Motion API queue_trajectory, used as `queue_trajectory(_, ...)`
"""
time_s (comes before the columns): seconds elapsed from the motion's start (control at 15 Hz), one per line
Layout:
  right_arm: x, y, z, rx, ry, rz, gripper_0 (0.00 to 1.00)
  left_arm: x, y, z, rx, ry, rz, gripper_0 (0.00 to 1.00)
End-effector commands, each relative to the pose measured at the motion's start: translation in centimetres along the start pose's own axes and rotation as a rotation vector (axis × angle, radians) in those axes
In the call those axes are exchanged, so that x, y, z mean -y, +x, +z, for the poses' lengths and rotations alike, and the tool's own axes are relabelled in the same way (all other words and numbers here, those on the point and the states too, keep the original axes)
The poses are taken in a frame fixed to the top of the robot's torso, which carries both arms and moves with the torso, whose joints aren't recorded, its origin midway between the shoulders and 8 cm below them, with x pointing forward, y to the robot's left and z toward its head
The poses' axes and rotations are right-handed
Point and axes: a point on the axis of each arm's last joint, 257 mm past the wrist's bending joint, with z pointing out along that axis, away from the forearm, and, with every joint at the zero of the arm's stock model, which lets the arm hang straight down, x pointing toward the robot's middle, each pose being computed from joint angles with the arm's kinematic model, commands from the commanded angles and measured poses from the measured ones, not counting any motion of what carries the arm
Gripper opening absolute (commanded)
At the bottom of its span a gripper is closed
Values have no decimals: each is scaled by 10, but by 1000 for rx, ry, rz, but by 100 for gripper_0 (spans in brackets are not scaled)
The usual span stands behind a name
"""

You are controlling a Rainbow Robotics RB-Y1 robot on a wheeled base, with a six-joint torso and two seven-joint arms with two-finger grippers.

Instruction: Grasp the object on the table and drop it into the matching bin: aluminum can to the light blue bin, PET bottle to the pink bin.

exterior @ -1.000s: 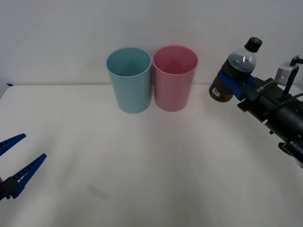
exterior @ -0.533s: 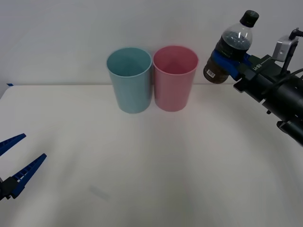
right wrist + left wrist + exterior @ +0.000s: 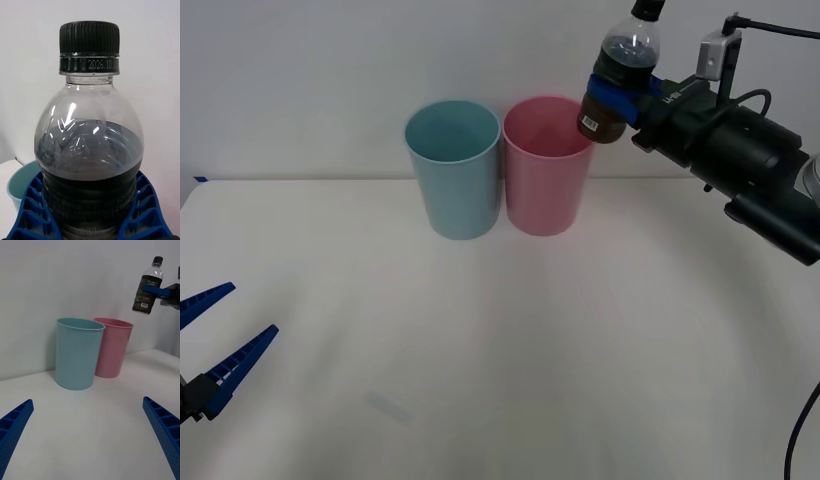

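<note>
Right pincer (image 3: pixel 617 98) clamps PET bottle (image 3: pixel 616 85) above pink bin (image 3: pixel 548 170) rim; left pincer (image 3: pixel 215 340) apart.

right arm (image 3: pixel 740 160): black, thick cylindrical segments, matte casing
right gripper (image 3: pixel 617 95): blue ribbed fingers with open lattice cells on a black mount bearing small white lettering
wrist camera (image 3: pixel 717 55): small grey-white box on a bracket, thin black cable looping off it
left gripper (image 3: pixel 215 345): two long blue ribbed fingers, tapering to points, black base
</note>
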Motion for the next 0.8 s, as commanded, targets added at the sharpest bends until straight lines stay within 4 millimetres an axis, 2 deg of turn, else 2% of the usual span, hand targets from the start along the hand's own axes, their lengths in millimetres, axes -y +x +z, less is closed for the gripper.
queue_trajectory(0.07,2,7,27,-14,5,3,0,0,0,0,0,0,0,100)
queue_trajectory(0.4,7,20,68,-48,20,10,0,0,0,0,0,0,0,100)
queue_trajectory(0.8,8,28,99,-74,29,27,0,0,0,0,0,0,0,100)
